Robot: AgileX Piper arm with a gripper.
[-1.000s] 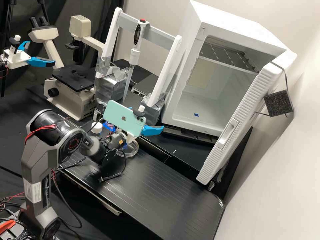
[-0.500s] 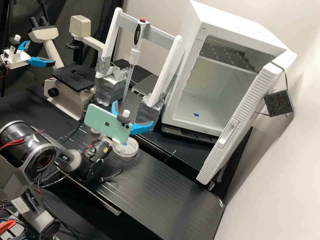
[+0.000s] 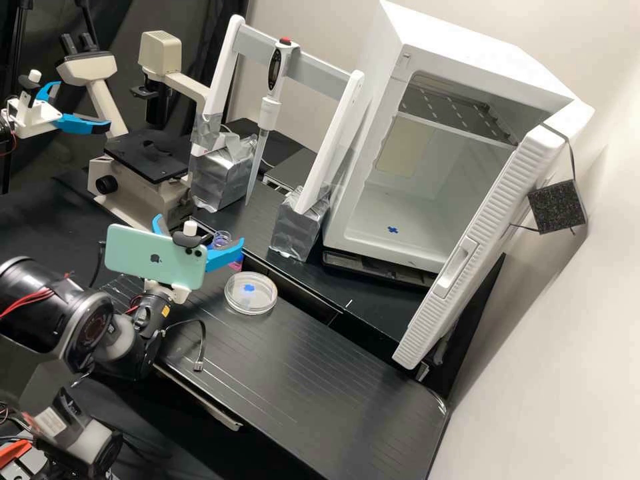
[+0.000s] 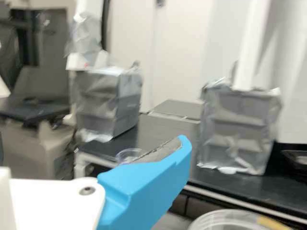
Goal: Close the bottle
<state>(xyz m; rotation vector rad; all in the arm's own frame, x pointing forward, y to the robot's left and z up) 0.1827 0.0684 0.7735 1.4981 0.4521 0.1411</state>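
Tabletop (image 3: 300, 373): black, thinly lined near section, with a long far edge toward the cabinet.
White cabinet (image 3: 373, 227): beyond that edge, door swung open.
Microscope (image 3: 137, 200): cream, beyond the tabletop's far-left corner.
Pipette stand (image 3: 347, 127): white posts in silver-wrapped blocks, between microscope and cabinet.
Pincer (image 3: 199, 229): open, blue fingers spread, above the tabletop's far-left part.
Phone (image 3: 155, 257): pale green, mounted by the pincer.
Dish (image 3: 235, 297): clear, round, a blue mark within, near the far edge.
Bottle (image 3: 221, 238): clear with a round rim, by the far edge toward the far-left corner, partly behind one finger; contact cannot be told.
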